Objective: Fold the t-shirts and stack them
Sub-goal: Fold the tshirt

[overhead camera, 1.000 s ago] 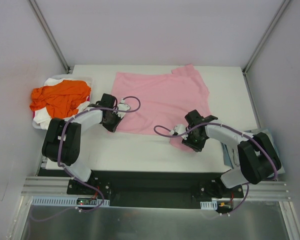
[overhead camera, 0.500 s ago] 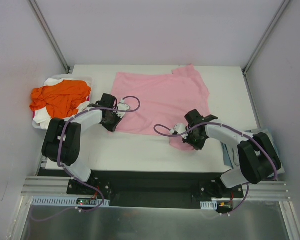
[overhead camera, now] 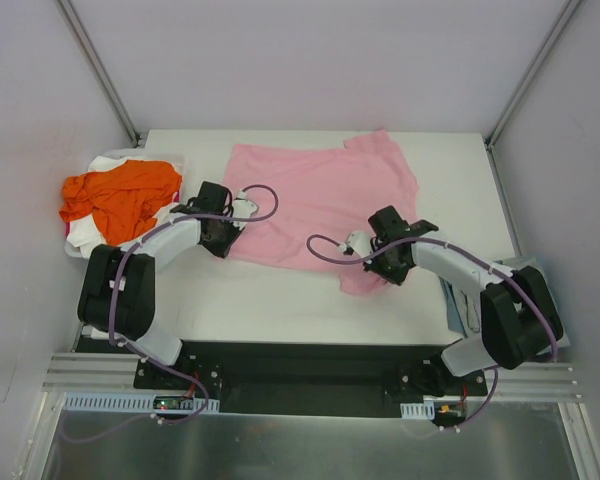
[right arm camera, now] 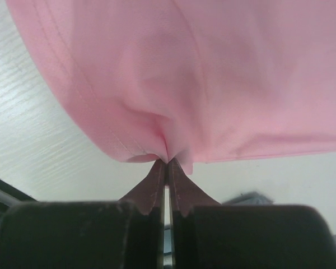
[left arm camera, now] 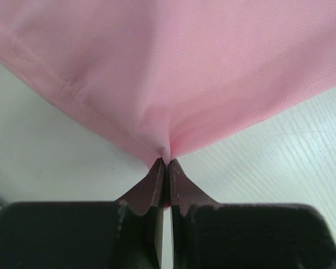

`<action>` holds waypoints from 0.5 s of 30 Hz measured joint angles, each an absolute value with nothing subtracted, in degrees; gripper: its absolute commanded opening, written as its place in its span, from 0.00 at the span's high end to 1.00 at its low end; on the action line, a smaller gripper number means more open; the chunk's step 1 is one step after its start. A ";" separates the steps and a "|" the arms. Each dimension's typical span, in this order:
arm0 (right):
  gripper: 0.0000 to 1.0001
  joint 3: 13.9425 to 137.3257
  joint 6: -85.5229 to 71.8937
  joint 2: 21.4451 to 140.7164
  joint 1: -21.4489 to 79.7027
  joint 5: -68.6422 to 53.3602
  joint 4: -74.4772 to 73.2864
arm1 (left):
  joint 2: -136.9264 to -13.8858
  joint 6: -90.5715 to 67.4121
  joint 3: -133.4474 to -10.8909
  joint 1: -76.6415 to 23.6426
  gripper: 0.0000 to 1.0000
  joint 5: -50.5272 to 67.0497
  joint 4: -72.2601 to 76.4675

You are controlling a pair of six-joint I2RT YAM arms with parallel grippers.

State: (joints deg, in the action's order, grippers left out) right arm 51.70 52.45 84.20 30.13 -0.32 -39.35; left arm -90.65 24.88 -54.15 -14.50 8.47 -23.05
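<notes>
Limp, light cotton (it should sag between holds), the pink t-shirt (overhead camera: 325,195) lies toward the far edge of the surface (overhead camera: 270,305), probably best held at its near hem corner and near sleeve, where the left gripper (left arm camera: 166,163) and right gripper (right arm camera: 168,162) have jaws pinched shut on it.

pink t-shirt (left arm camera: 213,67): cloth, fine pin-dot knit, matt; stitched hem ridge near its edge.
orange t-shirt (overhead camera: 120,195): cloth, matt, soft and creased.
worktop (left arm camera: 280,162): white, matt, faint fine-line grain.
left fingers (left arm camera: 154,189): dark, matt, hard plastic look; tips brownish.
right fingers (right arm camera: 154,189): same dark matt finish, brownish tips.
near rail (overhead camera: 85,378): bare metal, dull sheen.
</notes>
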 measured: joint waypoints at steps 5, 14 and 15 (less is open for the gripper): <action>0.99 54.59 51.46 83.00 30.09 2.24 -39.66 | -87.18 24.86 -55.24 -14.50 1.00 8.29 -23.00; 0.99 56.05 49.91 77.58 30.09 4.47 -42.94 | -78.65 24.88 -55.02 -14.52 1.00 6.96 -22.96; 0.99 56.05 49.69 76.95 30.09 4.56 -43.48 | -77.91 24.88 -54.74 -14.52 1.00 6.94 -22.96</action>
